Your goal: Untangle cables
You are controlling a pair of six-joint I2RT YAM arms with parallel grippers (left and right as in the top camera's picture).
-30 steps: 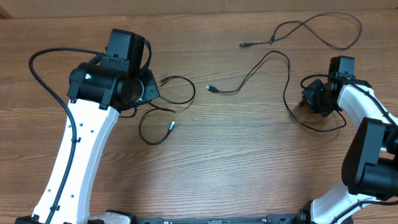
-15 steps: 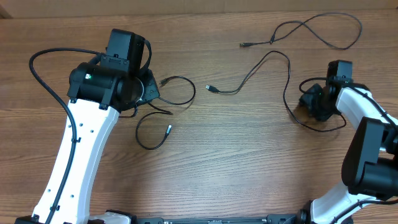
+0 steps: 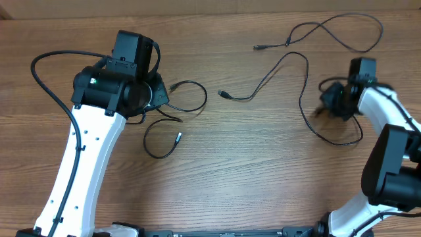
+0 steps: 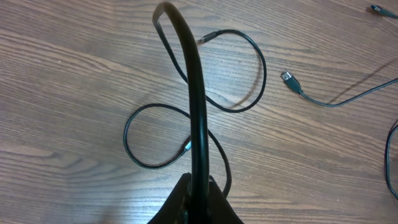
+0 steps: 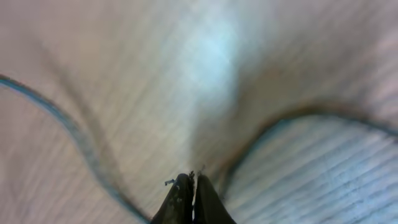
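Two claws are standing at opposite sides of the table (image 3: 250, 171). The left gripper (image 4: 198, 204) is pinching the short cable (image 4: 198, 112), which is rising from its closed fingers and lying in loops toward the table's middle. The right gripper (image 5: 189, 185) is pressing its tips together; the view is blurred, so I cannot tell if the long cable (image 3: 306, 74) is caught. This cable is running leftward from that claw, and its plug (image 3: 223, 94) is resting near the short cable's loop, not touching.
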